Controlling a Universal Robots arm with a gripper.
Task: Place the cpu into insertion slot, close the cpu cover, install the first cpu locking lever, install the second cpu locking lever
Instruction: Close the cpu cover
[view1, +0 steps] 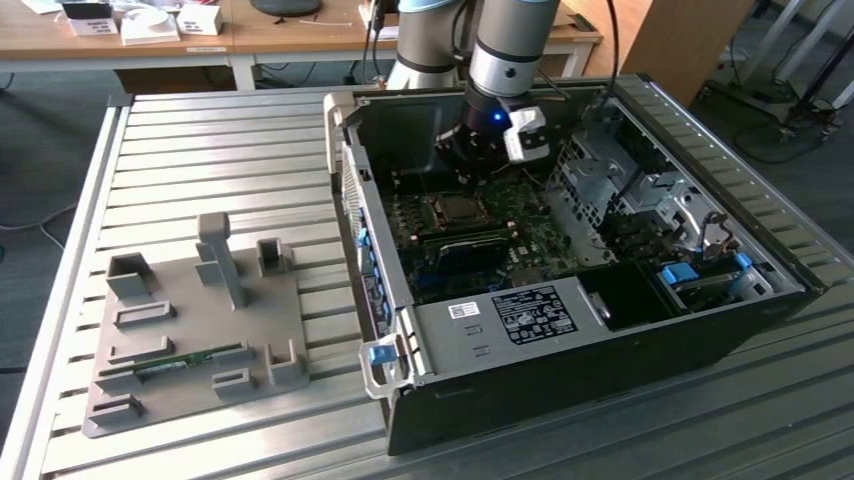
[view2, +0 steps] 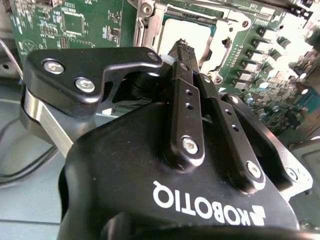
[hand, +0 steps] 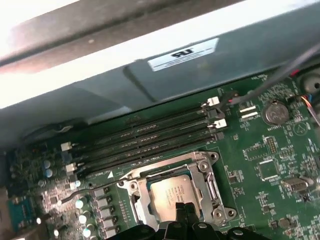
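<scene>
One end effector (view2: 183, 49) is reaching into the computer case (view1: 574, 370), its fingers pressing together and gripping nothing, tips hovering just over the cpu (hand: 169, 192). Chip is sitting in the insertion slot (view1: 430, 208) on the motherboard (hand: 270, 150), with the cpu cover (hand: 200, 175) lying flat around it.

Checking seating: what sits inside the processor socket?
A grey-topped chip lies in the socket, metal cover framing it. The gripper hides one edge; what lies beneath is unseen.
</scene>
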